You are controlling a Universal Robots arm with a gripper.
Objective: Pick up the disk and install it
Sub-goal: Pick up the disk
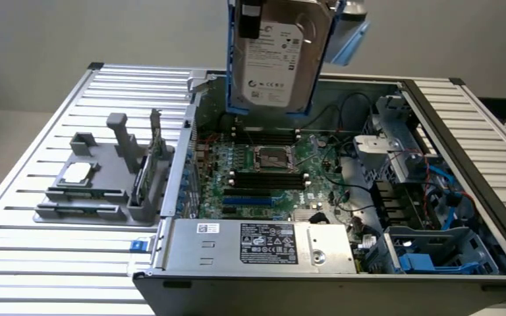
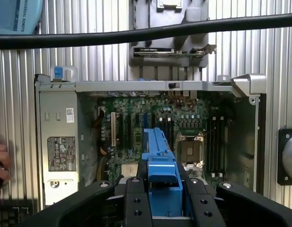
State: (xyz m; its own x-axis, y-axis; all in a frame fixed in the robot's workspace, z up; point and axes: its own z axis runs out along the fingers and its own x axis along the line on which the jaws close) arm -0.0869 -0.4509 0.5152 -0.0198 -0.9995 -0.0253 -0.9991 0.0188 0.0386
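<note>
**Disk held aloft over the open computer case**

At the exterior view's left, a grey plastic fixture [image 1: 103, 191] stood on the slatted aluminium table [image 1: 24, 263], bearing a small square silver chip [image 1: 77, 172]. At centre, the flat silver-grey disk [image 1: 279, 56], white-labelled and with blue carrier rails, hung on edge above the far side of the open dark-grey computer case [image 1: 323, 296] and its green motherboard [image 1: 262, 171]. The black gripper [image 2: 162, 187] was clenched on the disk's blue carrier, a finger on each side. At the near right lay a bay with blue plastic fittings [image 1: 429, 260]. Judged step: carrying, with the disk picked up but not installed. Seating would probably call for squaring the rails to a bay.
</note>
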